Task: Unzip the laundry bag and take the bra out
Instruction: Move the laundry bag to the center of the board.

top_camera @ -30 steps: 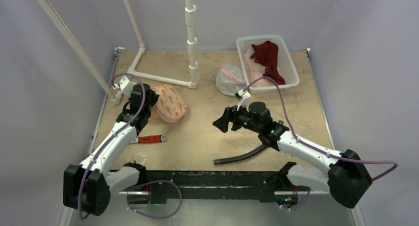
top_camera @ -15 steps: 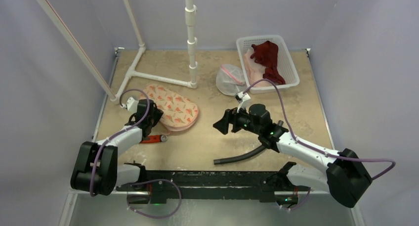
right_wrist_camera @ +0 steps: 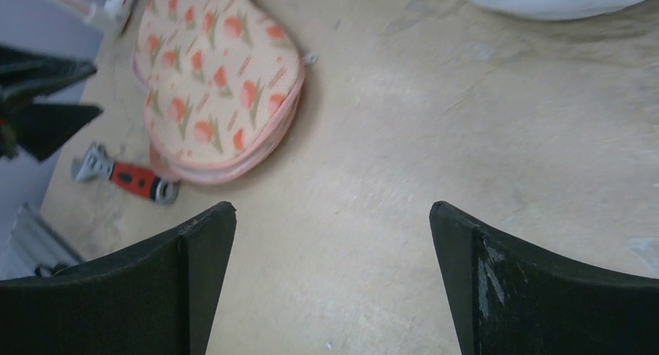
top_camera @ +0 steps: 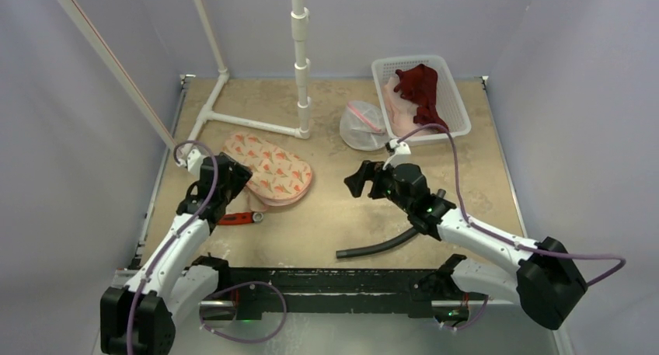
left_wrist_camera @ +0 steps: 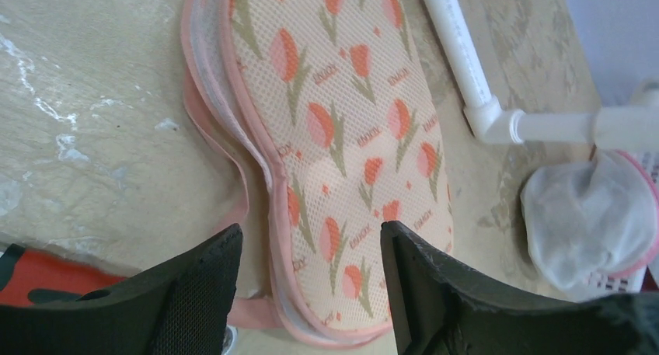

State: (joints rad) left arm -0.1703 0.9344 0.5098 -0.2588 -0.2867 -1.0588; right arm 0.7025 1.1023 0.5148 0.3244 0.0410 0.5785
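My left claw (left_wrist_camera: 309,242) and right claw (right_wrist_camera: 332,215) gape empty; tulip-print mesh laundry bag (left_wrist_camera: 342,137) looks soft, light, floppy, so I'd pin its pink rim (left_wrist_camera: 262,162) and pinch the zip tab (right_wrist_camera: 309,58)

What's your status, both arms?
Left gripper open over laundry bag edge. Right gripper open, empty. Bag lies flat, zip unclear. Wrench beside bag.

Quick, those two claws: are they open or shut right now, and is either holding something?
Left gripper: open, holding nothing, at the floral laundry bag.
Right gripper: open, holding nothing.
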